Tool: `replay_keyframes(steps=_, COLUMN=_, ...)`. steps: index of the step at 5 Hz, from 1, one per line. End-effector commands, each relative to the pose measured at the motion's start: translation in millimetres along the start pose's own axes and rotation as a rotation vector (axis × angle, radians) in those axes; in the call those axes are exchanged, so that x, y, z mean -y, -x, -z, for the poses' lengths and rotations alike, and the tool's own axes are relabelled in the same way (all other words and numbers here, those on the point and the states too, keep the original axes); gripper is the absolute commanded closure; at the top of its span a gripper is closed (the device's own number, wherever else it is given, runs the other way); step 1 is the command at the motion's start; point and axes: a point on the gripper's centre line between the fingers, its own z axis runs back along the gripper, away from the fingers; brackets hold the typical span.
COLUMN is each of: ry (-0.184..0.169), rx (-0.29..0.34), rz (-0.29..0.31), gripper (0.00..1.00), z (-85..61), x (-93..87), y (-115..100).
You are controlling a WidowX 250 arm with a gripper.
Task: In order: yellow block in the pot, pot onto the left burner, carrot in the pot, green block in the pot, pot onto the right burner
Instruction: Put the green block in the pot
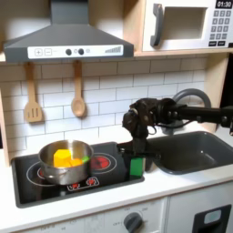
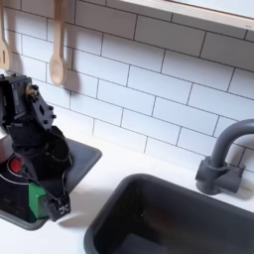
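green block [image 1: 136, 167] between tool [image 1: 136, 160] fingers, cooktop edge

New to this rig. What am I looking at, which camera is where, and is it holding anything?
A black robot arm with a claw works over a toy kitchen. The first exterior view faces the counter from the front; the second exterior view looks close along the counter, toward the sink. On the black cooktop's left red-ringed burner sits a round shiny steel pot holding yellow and orange pieces. The claw is down around the small bright-green block by the cooktop's edge; whether it grips yet is unclear.
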Motion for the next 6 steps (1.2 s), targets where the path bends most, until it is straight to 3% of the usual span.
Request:
replay_keyframes(steps=1, ry=-0.023, rx=0.015, rz=0.004, gripper=1.00, z=-12.9, x=-2.3, y=-3)
replay_keyframes(steps=3, ry=-0.068, rx=0.066, rz=-0.016, gripper=1.00, z=-44.1, x=-12.4, y=-7)
replay_keyframes(steps=5, ry=-0.054, rx=0.097, rz=-0.147, gripper=1.00, z=-66.3, x=-35.9, y=16)
replay_keyframes(steps=6, ry=-0.066, rx=0.110, rz=-0.192, gripper=1.00, z=-78.6, x=-44.3, y=32)
